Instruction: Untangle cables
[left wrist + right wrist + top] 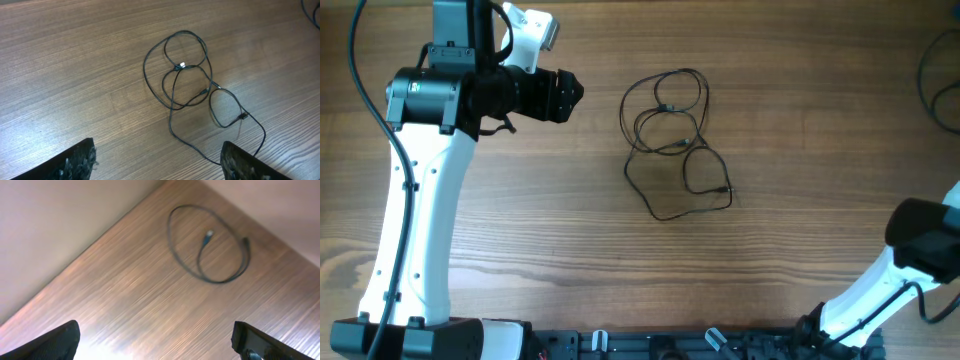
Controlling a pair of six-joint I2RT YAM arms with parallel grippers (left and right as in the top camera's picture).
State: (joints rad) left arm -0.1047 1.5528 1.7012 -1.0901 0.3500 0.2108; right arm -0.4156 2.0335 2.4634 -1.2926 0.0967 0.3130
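The cables lie mid-table as a tangle of thin black loops with tiny plug ends, also seen in the left wrist view. My left gripper hovers to their left, pointing at them. In its own view the left gripper is open with nothing between its fingers, and one strand passes just beside its right finger. My right gripper is at the right edge, far from the tangle. The right wrist view shows it wide open and holding nothing.
A separate black cable loop with plug ends lies near the table's far right corner, partly cut off by the overhead view's edge. The arm bases stand along the front edge. A pale wall lies beyond the table edge.
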